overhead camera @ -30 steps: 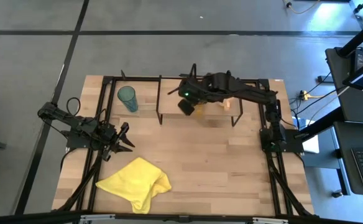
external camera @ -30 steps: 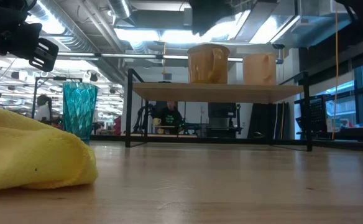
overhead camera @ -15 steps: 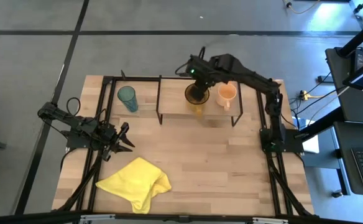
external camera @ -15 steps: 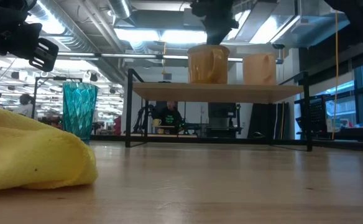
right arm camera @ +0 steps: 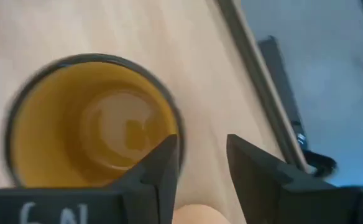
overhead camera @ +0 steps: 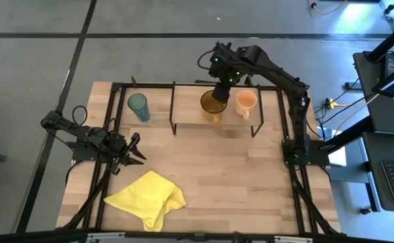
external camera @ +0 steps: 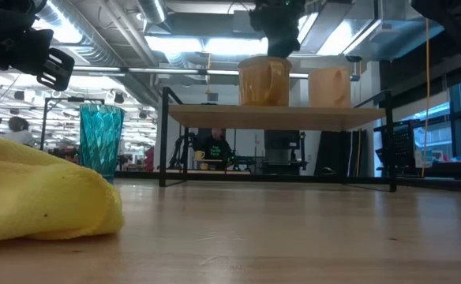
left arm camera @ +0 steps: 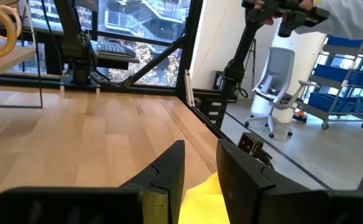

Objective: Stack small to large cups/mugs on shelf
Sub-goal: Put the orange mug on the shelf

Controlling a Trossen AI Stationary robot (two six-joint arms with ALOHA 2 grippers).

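Observation:
The amber-yellow mug (overhead camera: 213, 102) stands upright on its base on the wooden shelf (external camera: 294, 117). The small pale-orange mug (overhead camera: 245, 101) stands on the shelf beside it, toward the table's right. The teal tumbler (overhead camera: 138, 106) stands on the tabletop left of the shelf. My right gripper (overhead camera: 222, 92) points down just above the amber mug's far rim (right arm camera: 169, 112); it is open and empty. My left gripper (overhead camera: 136, 150) is open and empty above the table's left side, near the yellow cloth (overhead camera: 147, 197).
A black metal frame (overhead camera: 116, 86) runs around the tabletop. The shelf's thin black legs (external camera: 164, 138) stand on the table at the far side. The yellow cloth lies crumpled at the near left (external camera: 33, 193). Bare wood shows between the cloth and the shelf.
My right gripper has moved over the amber mug toward the table's far edge, risen a little and turned to point down. The amber mug has stayed upright on the shelf.

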